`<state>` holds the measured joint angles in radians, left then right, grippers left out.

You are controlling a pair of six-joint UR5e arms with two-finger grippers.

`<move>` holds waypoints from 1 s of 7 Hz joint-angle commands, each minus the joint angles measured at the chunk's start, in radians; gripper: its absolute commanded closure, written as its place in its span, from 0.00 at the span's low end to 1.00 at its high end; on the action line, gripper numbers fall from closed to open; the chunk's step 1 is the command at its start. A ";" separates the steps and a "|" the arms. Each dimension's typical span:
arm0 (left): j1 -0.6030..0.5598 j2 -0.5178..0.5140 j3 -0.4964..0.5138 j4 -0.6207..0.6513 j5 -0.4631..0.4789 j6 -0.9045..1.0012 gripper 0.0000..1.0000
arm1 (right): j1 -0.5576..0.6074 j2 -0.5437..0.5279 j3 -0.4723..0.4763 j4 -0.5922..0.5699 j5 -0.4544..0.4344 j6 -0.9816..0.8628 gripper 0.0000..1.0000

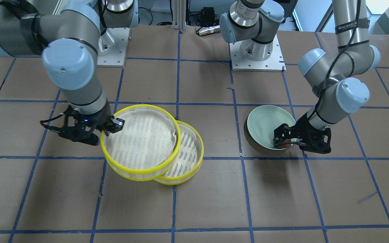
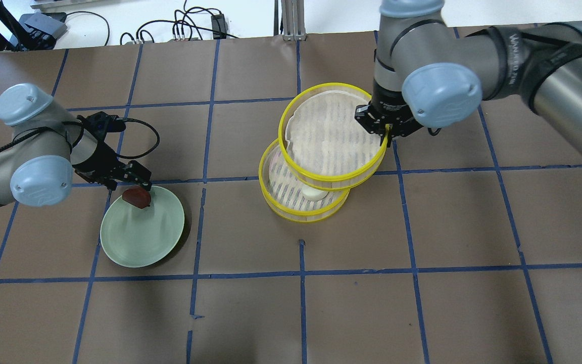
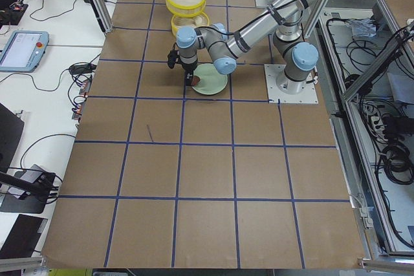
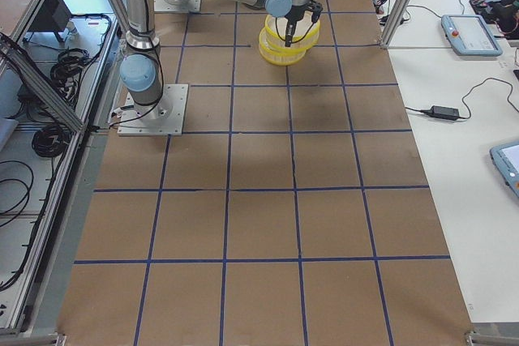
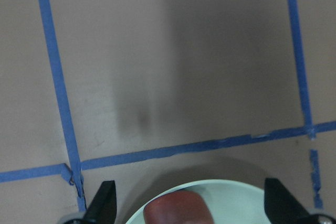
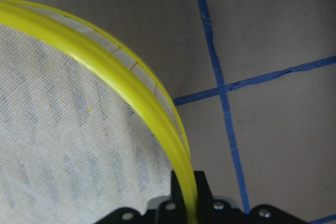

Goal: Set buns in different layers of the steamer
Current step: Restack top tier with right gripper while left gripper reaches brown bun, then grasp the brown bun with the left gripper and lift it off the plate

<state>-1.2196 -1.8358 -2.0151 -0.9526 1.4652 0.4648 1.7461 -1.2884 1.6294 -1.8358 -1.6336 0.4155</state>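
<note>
White bun [image 2: 315,192] lies in lower tray [image 2: 301,216]; my right gripper [image 2: 386,134] pinches rim of upper tray [image 2: 331,179]; left gripper [image 5: 189,190] gapes around unplaced red bun [image 5: 178,211].

There goes the left arm [image 2: 33,151], reaching in low with its wrist bent down. The left tool [image 5: 192,202] points at the counter [image 2: 422,227], fingers [image 5: 105,202] spread wide apart. Over on the other side, the right arm [image 2: 473,55] stretches across, elbow high, forearm dropping straight down. The right tool [image 2: 385,132] hangs vertical, jaws pinched tight on the yellow rim of the upper tray [image 2: 331,176], holding it up.
</note>
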 commanded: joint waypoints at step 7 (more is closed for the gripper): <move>-0.145 0.116 0.195 -0.203 -0.008 -0.271 1.00 | 0.055 0.080 0.021 -0.039 0.024 0.022 0.92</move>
<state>-1.2988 -1.7687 -1.8822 -1.0606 1.4637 0.2934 1.8010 -1.2199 1.6463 -1.8652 -1.6111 0.4324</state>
